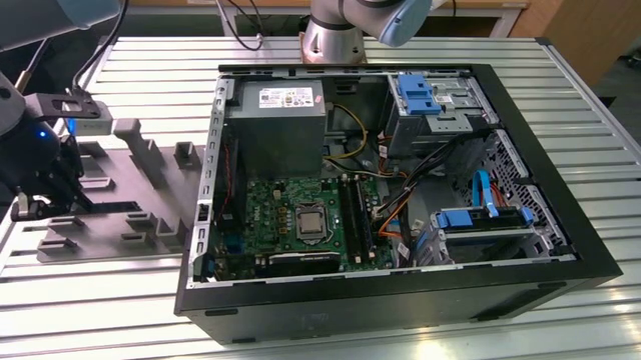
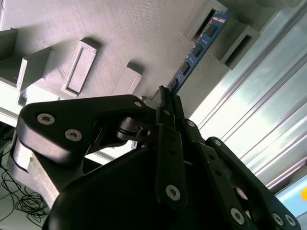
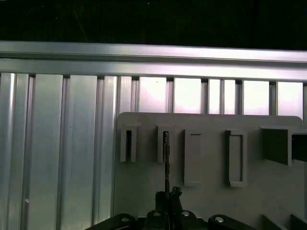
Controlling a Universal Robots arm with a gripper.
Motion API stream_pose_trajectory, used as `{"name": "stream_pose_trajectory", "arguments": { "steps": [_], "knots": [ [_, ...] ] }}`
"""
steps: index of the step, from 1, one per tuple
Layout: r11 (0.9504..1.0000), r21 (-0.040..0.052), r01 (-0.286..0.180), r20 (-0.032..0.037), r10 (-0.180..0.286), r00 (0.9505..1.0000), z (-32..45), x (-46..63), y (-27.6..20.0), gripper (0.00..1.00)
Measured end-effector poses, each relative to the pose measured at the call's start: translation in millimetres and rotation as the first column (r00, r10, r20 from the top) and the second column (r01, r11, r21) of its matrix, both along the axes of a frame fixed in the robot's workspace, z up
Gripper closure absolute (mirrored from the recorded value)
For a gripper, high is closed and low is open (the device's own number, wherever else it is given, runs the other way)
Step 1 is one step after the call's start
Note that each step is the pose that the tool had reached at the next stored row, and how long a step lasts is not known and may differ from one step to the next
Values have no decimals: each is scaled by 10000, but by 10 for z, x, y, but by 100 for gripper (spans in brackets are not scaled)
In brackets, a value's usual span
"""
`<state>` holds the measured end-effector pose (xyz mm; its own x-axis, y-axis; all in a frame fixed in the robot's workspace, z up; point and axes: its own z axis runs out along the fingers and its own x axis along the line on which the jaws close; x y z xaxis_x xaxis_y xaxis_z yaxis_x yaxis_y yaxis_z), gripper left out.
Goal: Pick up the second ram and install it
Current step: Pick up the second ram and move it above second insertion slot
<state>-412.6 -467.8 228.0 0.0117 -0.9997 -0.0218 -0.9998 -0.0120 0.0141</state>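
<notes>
Fingers [image 2: 162,112] clenched on the near end of the second ram [image 2: 196,48]: in the second wrist view I see the two dark jaws of the gripper [image 2: 166,94] drawn together against the blue strip, with no gap on either side of it. The strip runs away from the fingertips, and its far end lies at a raised slot holder [image 2: 217,29] on the grey fixture tray [image 2: 120,38]; I cannot tell whether that end is seated in the slot or just clear of it.

In the first wrist view I see the same strip edge-on, as a thin dark line [image 3: 166,163] running from the gripper [image 3: 168,197] to one of the narrow upright holders [image 3: 165,141] in the row near the tray's edge [image 3: 206,123]. Past that edge lies the slatted aluminium worktop [image 3: 62,143].

In the exterior view the tray [image 1: 150,169] sits by the worktop's edge at the exterior view's left, with the arm's dark wrist [image 1: 35,176] over the tray's outer side. The open computer case [image 1: 401,300] lies just beside the tray, on the exterior view's right of it. Inside it are the green motherboard [image 1: 290,206], the black slot rails [image 1: 356,217] and the grey power-supply box [image 1: 275,124].
</notes>
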Motion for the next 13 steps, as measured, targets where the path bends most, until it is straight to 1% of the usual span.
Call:
{"name": "stream_pose_trajectory", "arguments": {
  "steps": [12, 13],
  "knots": [
    [10000, 0, 1, 0, -1, 10000, 55, 0, 0, 86],
    [10000, -1, 0, -1, 0, 10000, 70, 0, 0, 86]
  ]
}}
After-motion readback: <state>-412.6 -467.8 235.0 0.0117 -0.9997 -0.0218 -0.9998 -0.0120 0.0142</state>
